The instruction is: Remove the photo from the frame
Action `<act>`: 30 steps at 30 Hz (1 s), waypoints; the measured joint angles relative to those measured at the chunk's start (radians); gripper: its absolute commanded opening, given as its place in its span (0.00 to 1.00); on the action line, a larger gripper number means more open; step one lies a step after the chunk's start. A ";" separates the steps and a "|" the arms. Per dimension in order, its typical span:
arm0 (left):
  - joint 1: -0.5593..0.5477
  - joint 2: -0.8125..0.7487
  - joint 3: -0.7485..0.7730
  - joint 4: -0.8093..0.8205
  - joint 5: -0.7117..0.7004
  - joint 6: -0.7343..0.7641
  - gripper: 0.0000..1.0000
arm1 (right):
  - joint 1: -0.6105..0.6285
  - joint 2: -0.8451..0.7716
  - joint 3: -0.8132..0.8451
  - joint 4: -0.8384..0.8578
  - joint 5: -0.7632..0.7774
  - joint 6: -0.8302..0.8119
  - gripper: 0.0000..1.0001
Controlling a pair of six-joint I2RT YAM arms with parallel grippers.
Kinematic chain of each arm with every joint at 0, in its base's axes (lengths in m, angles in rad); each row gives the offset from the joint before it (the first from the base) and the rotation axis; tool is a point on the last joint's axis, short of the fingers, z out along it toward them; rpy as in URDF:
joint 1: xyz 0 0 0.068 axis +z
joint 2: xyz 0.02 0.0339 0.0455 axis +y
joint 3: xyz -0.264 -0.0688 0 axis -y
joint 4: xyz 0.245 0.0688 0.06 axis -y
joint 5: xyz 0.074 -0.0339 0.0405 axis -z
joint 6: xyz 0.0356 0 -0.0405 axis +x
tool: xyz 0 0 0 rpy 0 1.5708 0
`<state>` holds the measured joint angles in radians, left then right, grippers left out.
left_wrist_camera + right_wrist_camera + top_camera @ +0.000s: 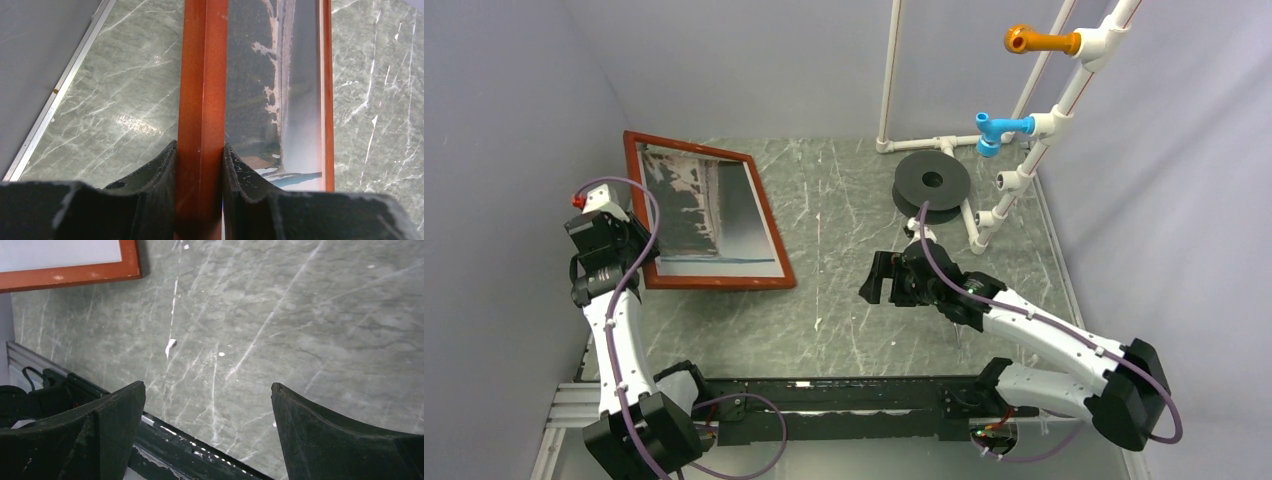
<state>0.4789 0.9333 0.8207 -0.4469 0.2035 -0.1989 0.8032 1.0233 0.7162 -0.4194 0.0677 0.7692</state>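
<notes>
The reddish-brown frame (714, 284) lies at the table's left, seemingly tilted with its left rail raised. The photo (699, 200), dark and blotchy with a pale side, sits inside it. My left gripper (639, 245) is shut on the left rail. In the left wrist view the frame rail (202, 75) runs straight up between both pads of the left gripper (200, 147), with the photo (260, 75) to its right. My right gripper (876, 280) hovers open over the table's middle. In the right wrist view the right gripper (207, 387) holds nothing, and a frame corner (75, 274) shows at top left.
A black disc (932, 181) lies at the back beside a white pipe stand (1044, 125) with an orange fitting (1027, 40) and a blue one (994, 130). Grey walls close in on the left and right. A black mounting rail (824, 395) runs along the near edge.
</notes>
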 measured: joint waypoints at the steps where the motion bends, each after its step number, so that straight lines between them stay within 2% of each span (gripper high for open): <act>1: 0.000 0.000 -0.002 0.000 -0.002 0.003 0.00 | 0.002 0.016 0.000 0.017 -0.008 -0.004 0.97; 9: 0.000 0.000 -0.015 0.013 -0.026 0.021 0.00 | 0.004 0.177 0.000 0.211 -0.098 -0.049 0.98; 12: -0.001 0.000 -0.022 0.019 -0.039 0.024 0.00 | 0.004 0.325 0.019 0.333 -0.142 -0.054 0.97; 18: -0.016 -0.001 -0.028 0.021 -0.066 0.031 0.00 | 0.010 0.623 0.208 0.410 -0.190 -0.052 0.97; 25: -0.028 -0.001 -0.023 0.011 -0.078 0.033 0.01 | 0.021 0.693 0.283 0.437 -0.204 -0.103 0.99; 30: -0.031 0.002 0.023 -0.040 -0.071 0.037 0.01 | 0.084 0.693 0.286 0.450 -0.164 -0.274 1.00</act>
<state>0.4480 0.9352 0.8436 -0.4866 0.1329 -0.1616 0.8875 1.7164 1.0023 0.0303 -0.0963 0.4957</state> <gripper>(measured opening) 0.343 0.993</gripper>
